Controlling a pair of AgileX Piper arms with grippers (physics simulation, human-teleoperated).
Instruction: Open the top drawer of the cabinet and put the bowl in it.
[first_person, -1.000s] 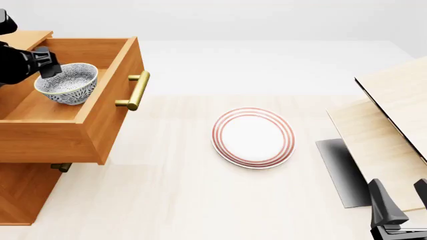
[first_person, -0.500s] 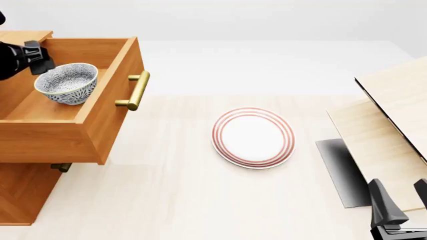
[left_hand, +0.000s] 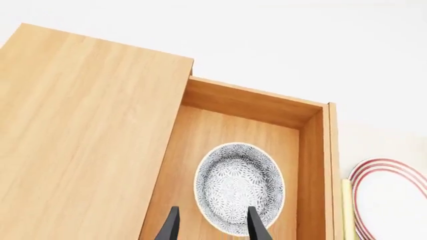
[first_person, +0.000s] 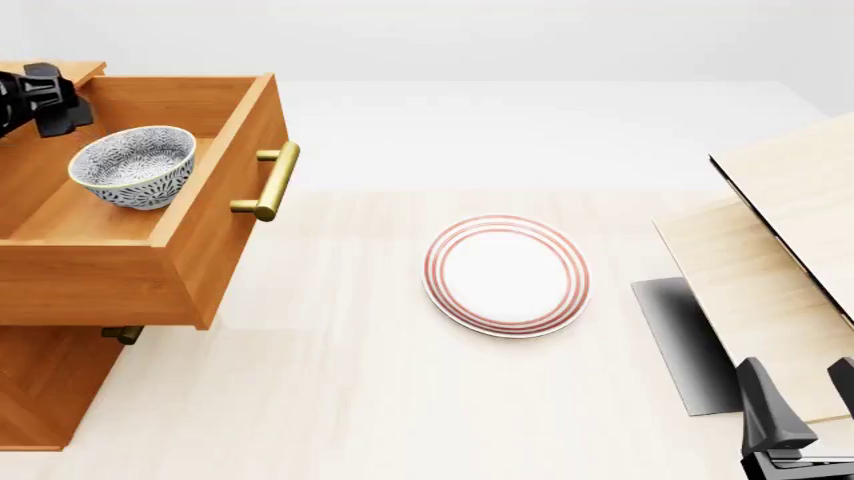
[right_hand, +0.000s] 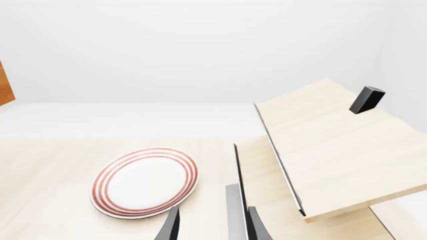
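The cabinet (first_person: 40, 390) stands at the left with its top drawer (first_person: 200, 240) pulled out, brass handle (first_person: 267, 180) facing right. The speckled bowl (first_person: 134, 165) sits upright on the drawer's floor; it also shows in the left wrist view (left_hand: 239, 187). My left gripper (first_person: 54, 100) is open and empty, hovering above and behind-left of the bowl, clear of its rim; its fingertips (left_hand: 253, 225) frame the bowl from above, and the gripper (left_hand: 212, 230) holds nothing. My right gripper (first_person: 801, 400) is open and empty at the front right, also seen in its wrist view (right_hand: 212, 227).
A white plate with red rings (first_person: 507, 275) lies mid-table, also in the right wrist view (right_hand: 145, 181). Pale light-wood panels (first_person: 787, 250) stand at the right, with a small black block (right_hand: 367, 99) on them. A lower drawer handle (first_person: 123, 335) peeks out under the open drawer.
My left gripper has let go of the bowl's rim and risen up and back to the left. The bowl stays in the drawer. The right arm has not moved.
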